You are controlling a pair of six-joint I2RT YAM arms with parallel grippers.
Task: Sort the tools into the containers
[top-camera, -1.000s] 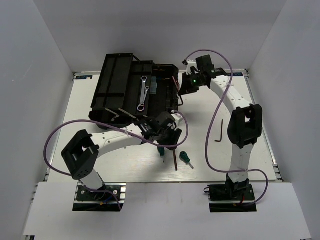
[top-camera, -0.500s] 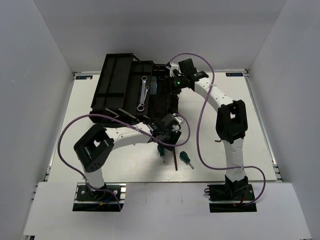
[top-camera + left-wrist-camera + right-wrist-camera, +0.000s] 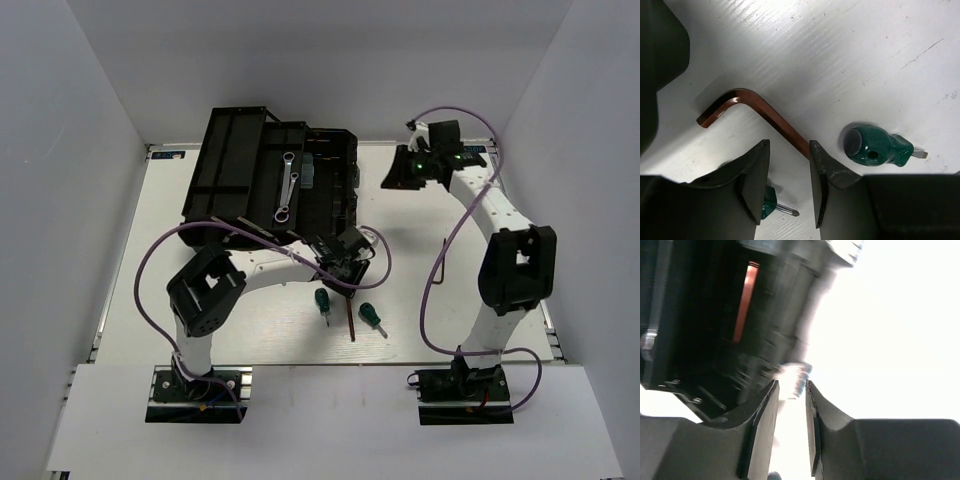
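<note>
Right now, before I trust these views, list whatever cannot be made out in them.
- Right wrist view: motion blur smears the toolbox. The pale thing beyond the right gripper is unidentifiable.
- Left wrist view: the left gripper covers most of the lower screwdriver and the far end of the hex key.
- Top view: the toolbox's compartments are too dark to show small contents.

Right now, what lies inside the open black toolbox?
Two silver wrenches lie in the toolbox, beside a pale blue piece. Its other compartments are too dark to tell whether they hold anything more.
</note>
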